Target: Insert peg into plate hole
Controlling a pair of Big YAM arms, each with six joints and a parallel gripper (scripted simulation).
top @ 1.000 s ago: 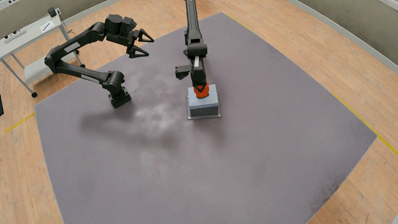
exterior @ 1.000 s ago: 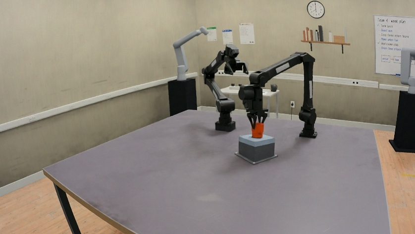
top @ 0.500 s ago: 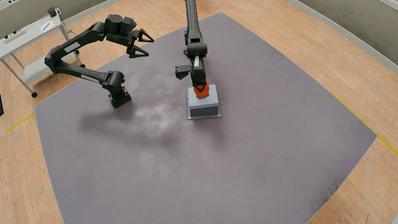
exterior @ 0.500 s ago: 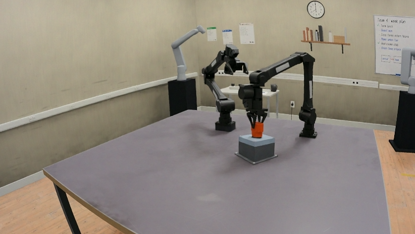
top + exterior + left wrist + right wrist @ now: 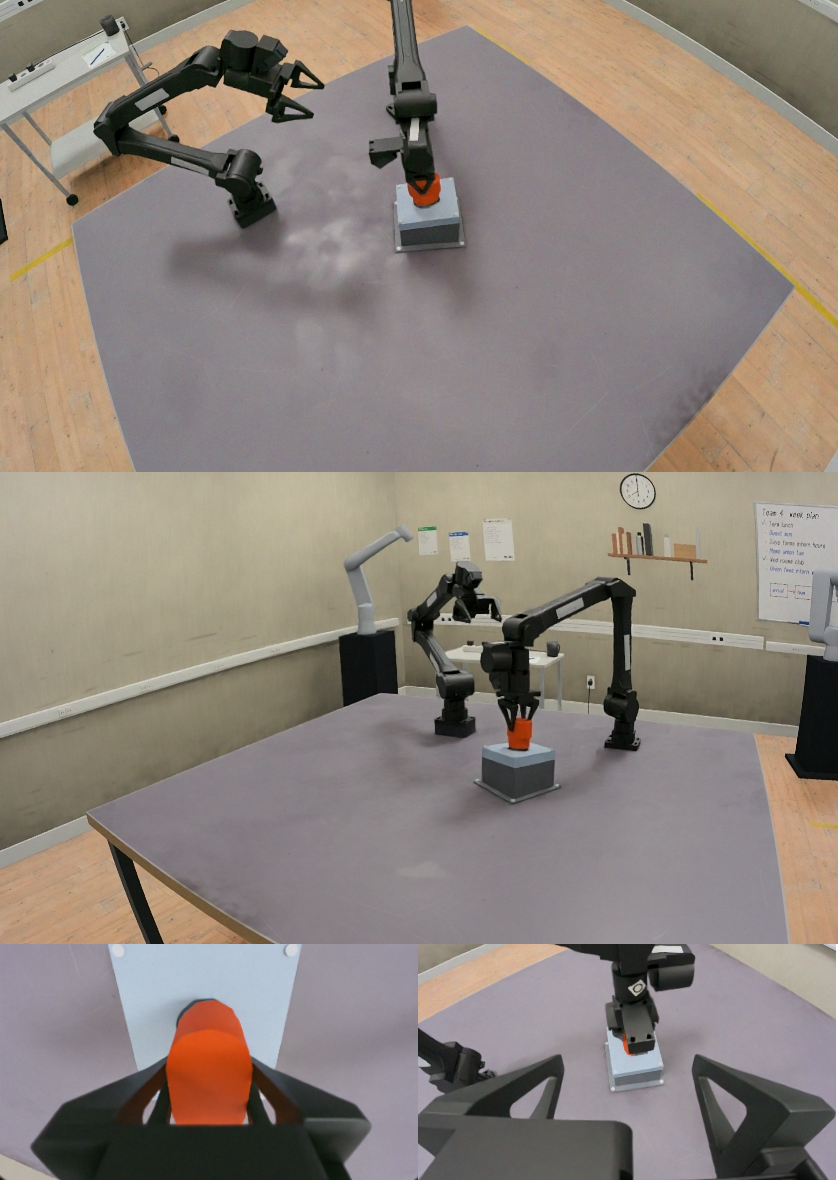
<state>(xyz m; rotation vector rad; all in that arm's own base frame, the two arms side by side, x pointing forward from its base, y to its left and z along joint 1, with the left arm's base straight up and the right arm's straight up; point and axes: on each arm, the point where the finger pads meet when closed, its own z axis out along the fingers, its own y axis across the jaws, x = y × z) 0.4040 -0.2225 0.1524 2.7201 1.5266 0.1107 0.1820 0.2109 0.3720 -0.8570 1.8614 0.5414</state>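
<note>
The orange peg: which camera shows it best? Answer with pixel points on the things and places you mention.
The exterior view does: the orange peg (image 5: 429, 192) (image 5: 519, 734) (image 5: 209, 1076) (image 5: 626, 1045) appears side-on above the pale blue plate (image 5: 410, 216) (image 5: 495, 753) (image 5: 150, 984) (image 5: 635, 1064). The top view shows it partly behind the fingers, the left wrist view looks down on it closely, and the right wrist view shows only a sliver.
</note>
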